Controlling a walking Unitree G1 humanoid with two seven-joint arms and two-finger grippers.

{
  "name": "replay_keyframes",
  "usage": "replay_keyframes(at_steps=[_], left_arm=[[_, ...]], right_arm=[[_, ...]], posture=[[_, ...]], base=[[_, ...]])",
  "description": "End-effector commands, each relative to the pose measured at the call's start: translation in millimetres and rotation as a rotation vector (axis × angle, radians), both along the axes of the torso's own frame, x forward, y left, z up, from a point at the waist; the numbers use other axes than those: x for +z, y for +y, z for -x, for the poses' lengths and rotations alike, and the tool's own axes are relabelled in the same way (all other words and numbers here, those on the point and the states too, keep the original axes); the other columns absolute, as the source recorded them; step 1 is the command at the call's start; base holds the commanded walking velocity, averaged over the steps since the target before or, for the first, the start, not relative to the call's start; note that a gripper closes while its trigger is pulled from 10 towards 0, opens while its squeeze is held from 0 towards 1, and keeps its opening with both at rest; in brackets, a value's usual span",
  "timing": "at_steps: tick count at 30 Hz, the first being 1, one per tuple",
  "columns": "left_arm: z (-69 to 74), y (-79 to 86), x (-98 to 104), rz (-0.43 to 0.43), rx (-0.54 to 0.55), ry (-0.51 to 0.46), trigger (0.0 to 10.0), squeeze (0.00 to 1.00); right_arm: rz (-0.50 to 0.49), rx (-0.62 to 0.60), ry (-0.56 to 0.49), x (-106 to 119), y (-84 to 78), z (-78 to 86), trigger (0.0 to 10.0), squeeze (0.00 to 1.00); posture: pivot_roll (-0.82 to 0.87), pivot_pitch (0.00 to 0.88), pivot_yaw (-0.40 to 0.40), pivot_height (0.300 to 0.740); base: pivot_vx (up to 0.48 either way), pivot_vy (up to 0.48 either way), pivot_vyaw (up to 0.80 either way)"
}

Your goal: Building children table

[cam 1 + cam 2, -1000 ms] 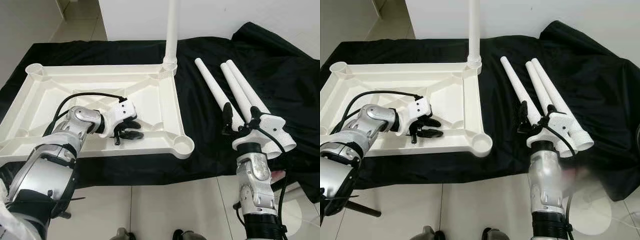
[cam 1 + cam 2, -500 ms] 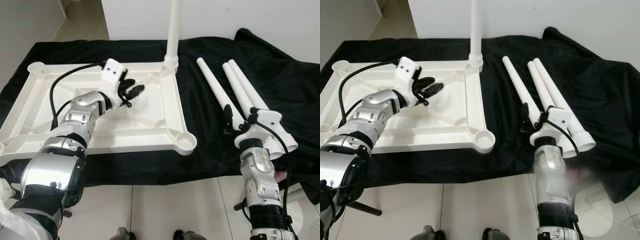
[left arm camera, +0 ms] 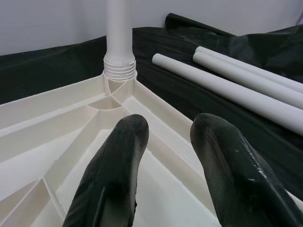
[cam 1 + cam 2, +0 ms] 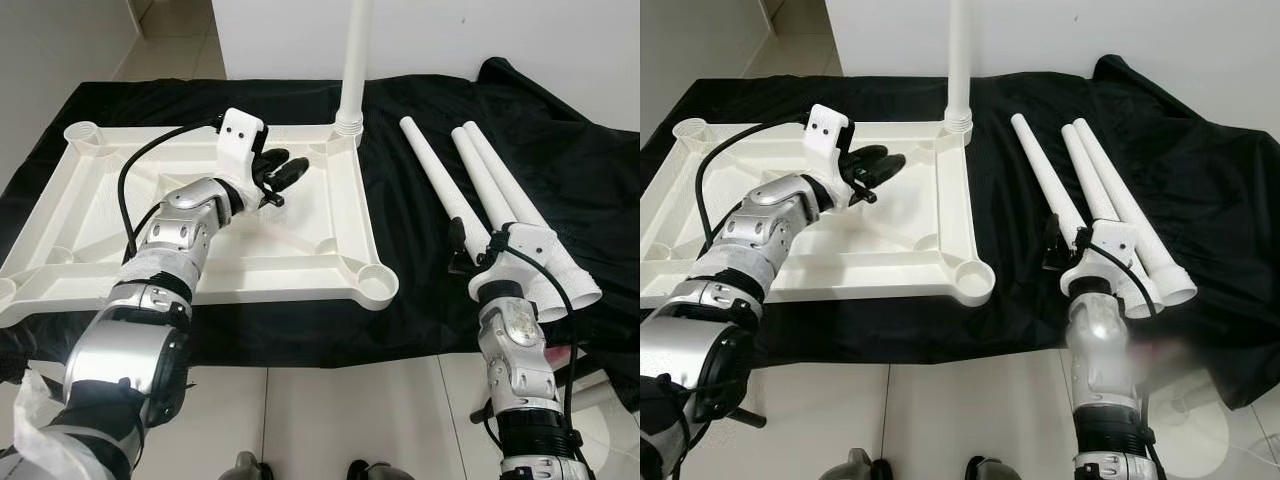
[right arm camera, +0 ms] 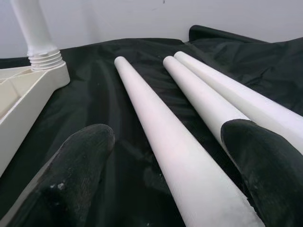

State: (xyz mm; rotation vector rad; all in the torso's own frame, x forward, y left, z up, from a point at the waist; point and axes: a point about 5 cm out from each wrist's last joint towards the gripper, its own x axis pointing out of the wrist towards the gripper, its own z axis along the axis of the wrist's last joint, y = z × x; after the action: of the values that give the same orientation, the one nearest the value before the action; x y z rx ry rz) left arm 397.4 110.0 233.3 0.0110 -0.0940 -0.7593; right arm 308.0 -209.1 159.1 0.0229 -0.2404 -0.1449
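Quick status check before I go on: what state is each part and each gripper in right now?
Tabletop: upside down on the black cloth.
Fitted leg: upright in the far corner socket.
Three loose legs: lying side by side on the cloth.
Left gripper: open, empty, above the tabletop.
Right gripper: open, straddling the nearest loose leg.
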Motion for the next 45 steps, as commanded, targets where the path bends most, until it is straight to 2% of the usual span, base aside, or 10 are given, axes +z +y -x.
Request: replay_keyframes(at_steps=[1, 4, 10, 18, 22, 24, 26, 31, 42, 45], left_arm=[[3.5, -5.7, -10, 0.017, 0.018, 0.025, 10.0, 0.00], [10.1, -14.2, -19, 0.051, -0.005, 0.041, 10.0, 0.00], [17.2, -18.8, -24, 0.064, -0.009, 0.065, 10.0, 0.00], [24.9, -24.2, -25, 0.049, -0.009, 0.062, 10.0, 0.00], [34.0, -30.9, -23, 0.085, -0.035, 0.107, 10.0, 0.00], [35.1, -31.6, -23, 0.085, -0.036, 0.105, 10.0, 0.00], [46.5, -40.9, -25, 0.070, -0.093, 0.091, 10.0, 0.00], [59.1, -50.1, -28, 0.059, -0.130, 0.091, 10.0, 0.00], [66.5, -56.6, -28, 0.060, -0.114, 0.105, 10.0, 0.00], [68.0, -55.9, -26, 0.066, -0.102, 0.109, 10.0, 0.00]], right_arm=[[-0.005, -0.009, 0.028, -6, 2.5, 5.0, 10.0, 0.00], [0.021, -0.026, 0.019, -7, 5.3, 11.8, 10.0, 0.00], [0.050, -0.079, -0.037, -1, 5.2, 21.3, 10.0, 0.00], [0.066, -0.131, -0.033, -1, 2.1, 30.7, 10.0, 0.00], [0.083, -0.147, 0.050, -15, -5.3, 36.3, 10.0, 0.00], [0.085, -0.148, 0.054, -16, -5.7, 36.6, 10.0, 0.00], [0.082, -0.123, 0.072, -19, -8.6, 34.0, 10.0, 0.00], [0.078, -0.090, 0.096, -23, -12.9, 29.9, 10.0, 0.00], [0.066, -0.047, 0.127, -24, -22.1, 18.8, 10.0, 0.00], [0.056, 0.010, 0.153, -29, -22.2, 12.4, 10.0, 0.00]], posture=[[-0.05, 0.096, 0.030, 0.740], [-0.06, 0.098, 0.029, 0.740], [-0.07, 0.107, 0.021, 0.740], [-0.07, 0.112, 0.021, 0.740], [-0.07, 0.104, 0.022, 0.740], [-0.07, 0.104, 0.022, 0.740], [-0.07, 0.098, 0.027, 0.740], [-0.07, 0.094, 0.029, 0.740], [-0.07, 0.090, 0.023, 0.740], [-0.06, 0.088, 0.022, 0.740]], base=[[0.000, 0.000, 0.00], [0.000, 0.000, 0.00], [0.000, 0.000, 0.00], [0.000, 0.000, 0.00], [0.000, 0.000, 0.00], [0.000, 0.000, 0.00], [0.000, 0.000, 0.00], [0.000, 0.000, 0.00], [0.000, 0.000, 0.00], [0.000, 0.000, 0.00]])
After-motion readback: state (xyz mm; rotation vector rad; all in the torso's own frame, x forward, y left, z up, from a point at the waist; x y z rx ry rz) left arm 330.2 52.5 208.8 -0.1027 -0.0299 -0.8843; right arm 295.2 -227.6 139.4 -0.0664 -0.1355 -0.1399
